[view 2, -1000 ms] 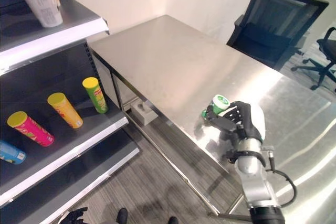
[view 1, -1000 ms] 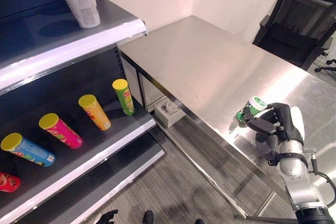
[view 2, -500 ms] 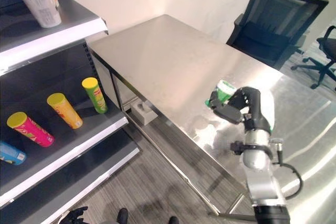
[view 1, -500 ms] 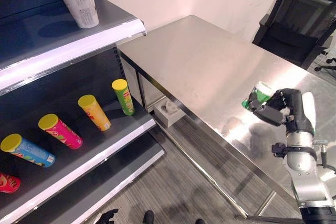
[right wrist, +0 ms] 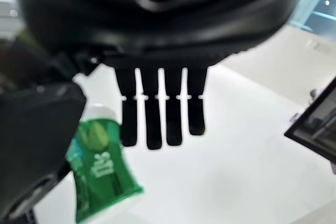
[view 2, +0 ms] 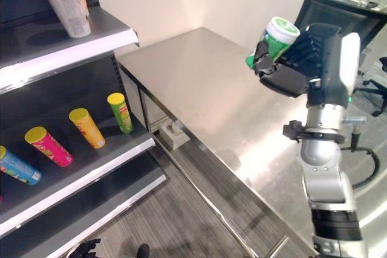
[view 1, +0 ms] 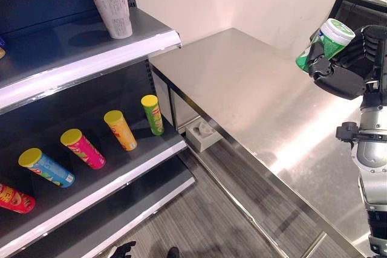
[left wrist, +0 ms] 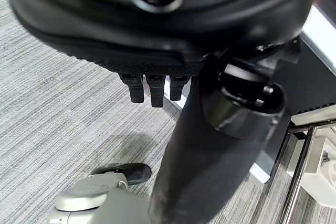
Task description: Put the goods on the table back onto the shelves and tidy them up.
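Green white-lidded can (view 1: 323, 39) gripped in curled right robot hand (view 1: 354, 64), raised above the steel surface (view 1: 254, 98).

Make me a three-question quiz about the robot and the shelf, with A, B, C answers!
1. Where is the green bottle?
A. lying on the steel table
B. held up in the right hand
C. on the top shelf

2. How many yellow tube lids can be seen on the lower shelf?
A. four
B. two
C. seven

3. How is the right hand?
A. open and flat
B. shut, holding nothing
C. shut on the bottle

Answers:
1 B, the bottle is up in the air above the steel table, in the right hand.
2 A, the green tube, orange tube, pink tube and blue tube all have yellow lids.
3 C, its fingers curl round the bottle.
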Tool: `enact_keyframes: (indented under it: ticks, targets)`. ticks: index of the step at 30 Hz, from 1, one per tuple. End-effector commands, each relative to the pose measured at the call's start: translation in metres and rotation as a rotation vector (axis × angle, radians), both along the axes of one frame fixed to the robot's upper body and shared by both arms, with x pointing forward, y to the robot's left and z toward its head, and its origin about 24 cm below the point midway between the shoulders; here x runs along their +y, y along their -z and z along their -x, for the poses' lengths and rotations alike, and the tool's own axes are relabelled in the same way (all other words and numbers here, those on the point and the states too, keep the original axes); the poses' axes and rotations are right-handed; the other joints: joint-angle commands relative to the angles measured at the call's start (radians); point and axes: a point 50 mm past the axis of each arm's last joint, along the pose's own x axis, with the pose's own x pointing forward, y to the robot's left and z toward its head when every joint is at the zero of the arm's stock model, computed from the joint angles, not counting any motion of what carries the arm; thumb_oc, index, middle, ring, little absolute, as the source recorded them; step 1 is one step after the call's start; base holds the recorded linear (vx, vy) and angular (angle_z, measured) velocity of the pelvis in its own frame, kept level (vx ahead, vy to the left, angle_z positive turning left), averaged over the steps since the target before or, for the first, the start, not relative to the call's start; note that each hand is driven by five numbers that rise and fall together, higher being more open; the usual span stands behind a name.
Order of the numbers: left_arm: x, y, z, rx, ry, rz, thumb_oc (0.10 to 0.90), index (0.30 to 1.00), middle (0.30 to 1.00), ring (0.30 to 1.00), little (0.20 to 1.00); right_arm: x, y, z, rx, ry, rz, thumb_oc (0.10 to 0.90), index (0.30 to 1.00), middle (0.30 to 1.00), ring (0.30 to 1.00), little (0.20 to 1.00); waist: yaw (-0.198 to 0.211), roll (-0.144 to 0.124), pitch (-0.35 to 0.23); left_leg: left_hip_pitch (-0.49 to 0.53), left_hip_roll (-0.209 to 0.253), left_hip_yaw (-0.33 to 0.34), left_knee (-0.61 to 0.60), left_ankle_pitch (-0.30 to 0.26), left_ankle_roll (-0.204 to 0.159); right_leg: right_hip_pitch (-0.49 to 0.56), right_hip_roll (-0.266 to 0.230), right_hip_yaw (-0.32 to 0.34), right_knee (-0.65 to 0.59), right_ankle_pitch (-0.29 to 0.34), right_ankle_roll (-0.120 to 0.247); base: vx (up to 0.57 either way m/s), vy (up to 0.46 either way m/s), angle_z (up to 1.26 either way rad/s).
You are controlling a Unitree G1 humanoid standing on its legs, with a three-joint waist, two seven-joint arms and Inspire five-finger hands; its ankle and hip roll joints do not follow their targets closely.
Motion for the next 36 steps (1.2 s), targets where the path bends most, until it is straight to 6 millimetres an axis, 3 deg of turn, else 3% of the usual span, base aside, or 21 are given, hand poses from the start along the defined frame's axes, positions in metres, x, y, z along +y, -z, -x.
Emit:
enact_keyframes:
  ticks: [1, 9, 19, 23, 27, 29, 31, 32, 34, 36]
  targets:
    - [0.015, -0.007, -0.017, -0.042, 0.051, -0.062, 0.8, 0.9, 0.9, 0.9, 0.9, 0.016, -0.064, 0.014, -0.29, -0.084, 0.097, 0.4, 0.3, 0.3, 0.3, 0.3, 0.038, -0.003, -0.087, 0.036, 0.104, 0.045, 0.003, -0.082, -0.059, -0.008, -0.021, -0.034, 0.018, -0.048, 0.035, 0.01, -0.08, 0.11]
    - [0.016, -0.007, -0.014, -0.037, 0.046, -0.058, 0.8, 0.9, 0.9, 0.9, 0.9, 0.03, -0.074, 0.008, -0.307, -0.179, 0.096, 0.4, 0.3, 0.3, 0.3, 0.3, 0.057, 0.002, -0.091, 0.036, 0.118, 0.021, 0.008, -0.073, -0.068, 0.007, -0.003, -0.045, 0.019, -0.064, 0.02, 0.0, -0.063, 0.07]
    - [0.013, -0.005, -0.006, -0.027, 0.024, -0.035, 0.8, 0.9, 0.9, 0.9, 0.9, 0.07, -0.098, -0.007, -0.334, -0.351, 0.156, 0.4, 0.3, 0.3, 0.3, 0.3, 0.115, 0.0, -0.09, -0.001, 0.128, -0.044, 0.068, -0.066, -0.085, 0.022, 0.034, -0.053, 0.018, -0.092, -0.015, -0.03, -0.086, 0.09]
    - [0.015, -0.005, -0.001, -0.017, 0.011, -0.036, 0.8, 0.9, 0.9, 0.9, 0.9, 0.075, -0.105, -0.009, -0.349, -0.37, 0.161, 0.4, 0.3, 0.3, 0.3, 0.3, 0.144, 0.004, -0.085, -0.023, 0.14, -0.086, 0.066, -0.033, -0.105, 0.025, 0.058, -0.071, 0.016, -0.105, -0.029, -0.06, -0.105, 0.28]
    - [0.017, -0.006, -0.006, -0.034, 0.011, -0.043, 0.8, 0.9, 0.9, 0.9, 0.9, 0.074, -0.114, -0.009, -0.375, -0.352, 0.175, 0.4, 0.3, 0.3, 0.3, 0.3, 0.178, 0.01, -0.052, -0.093, 0.155, -0.14, 0.062, 0.043, -0.148, 0.027, 0.079, -0.132, 0.014, -0.131, -0.044, -0.13, -0.106, 0.45]
    - [0.018, -0.007, -0.012, -0.052, 0.002, -0.046, 0.8, 0.9, 0.9, 0.9, 0.9, 0.072, -0.119, -0.008, -0.385, -0.329, 0.188, 0.4, 0.3, 0.3, 0.3, 0.3, 0.183, 0.008, -0.03, -0.132, 0.156, -0.111, 0.062, 0.068, -0.146, 0.03, 0.07, -0.173, 0.014, -0.128, -0.041, -0.13, -0.021, 0.89]
    - [0.017, -0.008, -0.015, -0.066, 0.005, -0.046, 0.8, 0.9, 0.9, 0.9, 0.9, 0.073, -0.122, -0.008, -0.386, -0.319, 0.209, 0.4, 0.3, 0.3, 0.3, 0.3, 0.179, 0.0, -0.019, -0.144, 0.171, -0.016, 0.086, 0.061, -0.13, 0.031, 0.052, -0.215, 0.014, -0.118, -0.036, -0.08, 0.023, 1.01]
    - [0.017, -0.008, -0.015, -0.066, 0.005, -0.046, 0.8, 0.9, 0.9, 0.9, 0.9, 0.073, -0.122, -0.008, -0.387, -0.32, 0.209, 0.4, 0.3, 0.3, 0.3, 0.3, 0.179, 0.0, -0.018, -0.144, 0.17, -0.016, 0.087, 0.061, -0.129, 0.031, 0.052, -0.215, 0.014, -0.118, -0.036, -0.05, 0.04, 0.99]
    - [0.018, -0.01, -0.017, -0.077, 0.009, -0.051, 0.8, 0.9, 0.9, 0.9, 0.9, 0.075, -0.123, -0.007, -0.383, -0.308, 0.242, 0.4, 0.3, 0.3, 0.3, 0.3, 0.17, -0.011, -0.016, -0.128, 0.189, 0.061, 0.144, 0.019, -0.118, 0.022, 0.022, -0.254, 0.022, -0.1, -0.029, -0.07, 0.092, 0.59]
    - [0.018, -0.01, -0.017, -0.079, 0.01, -0.054, 0.8, 0.9, 0.9, 0.9, 0.9, 0.076, -0.121, -0.007, -0.375, -0.311, 0.247, 0.4, 0.3, 0.3, 0.3, 0.3, 0.166, -0.014, -0.02, -0.106, 0.19, 0.056, 0.177, -0.025, -0.12, 0.015, -0.001, -0.271, 0.032, -0.093, -0.026, -0.04, 0.111, 0.27]
